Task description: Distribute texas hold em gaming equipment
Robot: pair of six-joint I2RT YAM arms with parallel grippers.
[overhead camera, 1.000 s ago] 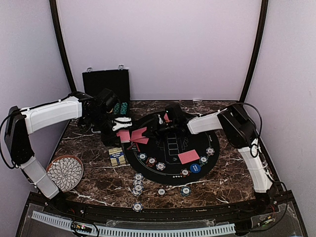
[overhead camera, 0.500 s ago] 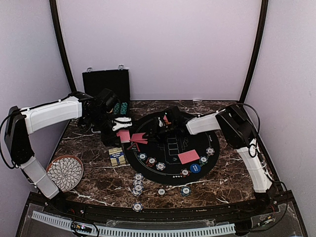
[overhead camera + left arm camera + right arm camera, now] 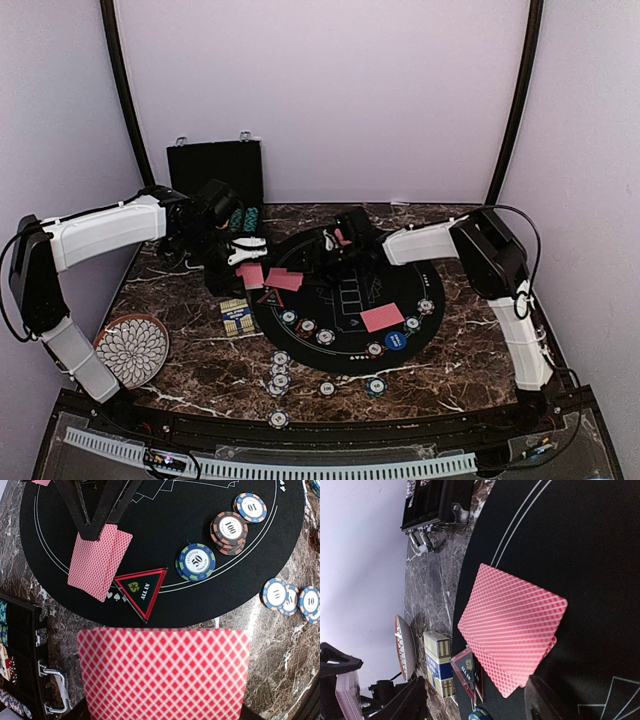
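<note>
Lying below parted right jaws: playing cards (image 3: 512, 635).

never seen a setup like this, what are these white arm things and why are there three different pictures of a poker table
They are two robot arms bolted at the near edge of a marble table, each ending in a two-finger gripper. One picture looks down from above; the other two come from small cameras on each wrist.

On the table lies a round black poker mat with poker chips, a blue button, a triangle marker and red-backed cards. A black case stands at the back and a flowered plate at the left.

The left gripper is shut on a deck of cards. The right gripper is open above a small pile of cards on the mat.
</note>
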